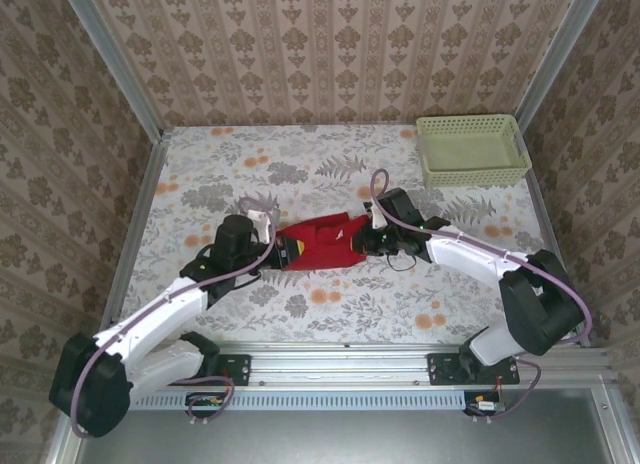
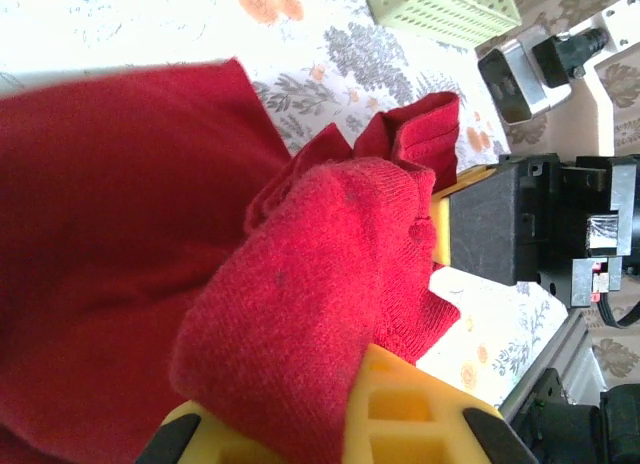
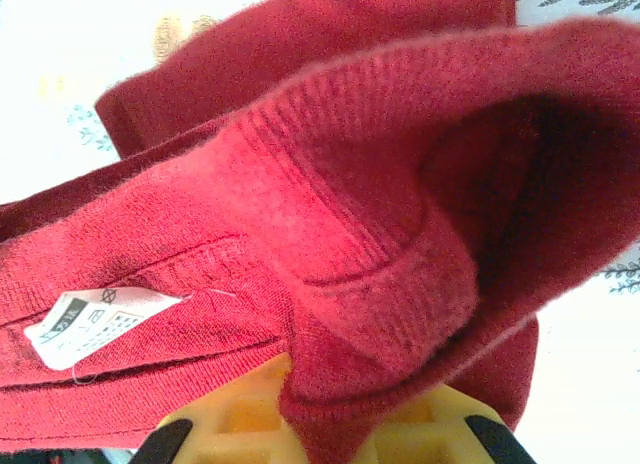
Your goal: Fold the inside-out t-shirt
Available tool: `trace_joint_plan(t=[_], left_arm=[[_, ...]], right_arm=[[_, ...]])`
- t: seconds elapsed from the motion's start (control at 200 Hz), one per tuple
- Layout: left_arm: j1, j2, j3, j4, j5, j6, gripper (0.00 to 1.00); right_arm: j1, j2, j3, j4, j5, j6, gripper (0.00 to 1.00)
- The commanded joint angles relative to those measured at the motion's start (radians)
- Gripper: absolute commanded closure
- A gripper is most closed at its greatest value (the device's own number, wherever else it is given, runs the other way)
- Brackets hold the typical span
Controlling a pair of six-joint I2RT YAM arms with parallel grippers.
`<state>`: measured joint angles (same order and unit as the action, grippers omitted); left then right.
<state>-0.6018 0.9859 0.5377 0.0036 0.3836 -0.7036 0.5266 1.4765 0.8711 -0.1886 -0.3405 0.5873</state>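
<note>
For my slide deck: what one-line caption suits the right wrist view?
The red soft cloth t-shirt bunched in the right gripper, its white tag showing beside a seam.

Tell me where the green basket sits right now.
In the top external view the green basket sits at the far right corner of the table, beyond the right gripper and apart from the red t-shirt.

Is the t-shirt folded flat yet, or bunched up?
Bunched, not folded: the t-shirt is gathered into a narrow crumpled strip held between the left gripper and right gripper, its tag exposed.
</note>
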Motion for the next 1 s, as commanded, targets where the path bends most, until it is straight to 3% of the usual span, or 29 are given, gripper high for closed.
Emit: trace_joint_plan(t=[0.0, 0.31, 0.67, 0.72, 0.85, 0.915, 0.995], left_arm=[[0.009, -0.009, -0.002, -0.03, -0.106, -0.019, 1.0], [0.183, 0.164, 0.047, 0.009, -0.147, -0.054, 1.0], [0.235, 0.404, 0.092, 0.059, -0.163, 0.0, 0.96], [0.245, 0.425, 0.104, 0.043, -0.177, -0.002, 0.95], [0.273, 0.435, 0.151, -0.033, -0.185, 0.01, 0.7], [0.272, 0.406, 0.215, -0.164, -0.212, 0.038, 0.61], [0.258, 0.328, 0.286, -0.366, -0.321, 0.059, 0.49]], right_arm=[[-0.005, -0.006, 0.038, 0.005, 0.077, 0.017, 1.0], [-0.005, 0.257, 0.338, -0.11, 0.094, -0.044, 1.0], [-0.007, 0.502, 0.516, -0.162, 0.151, -0.108, 0.96], [-0.008, 0.522, 0.532, -0.174, 0.17, -0.111, 0.92], [-0.015, 0.518, 0.555, -0.219, 0.21, -0.118, 0.68], [-0.015, 0.477, 0.568, -0.273, 0.255, -0.136, 0.56], [-0.001, 0.4, 0.575, -0.341, 0.356, -0.166, 0.4]])
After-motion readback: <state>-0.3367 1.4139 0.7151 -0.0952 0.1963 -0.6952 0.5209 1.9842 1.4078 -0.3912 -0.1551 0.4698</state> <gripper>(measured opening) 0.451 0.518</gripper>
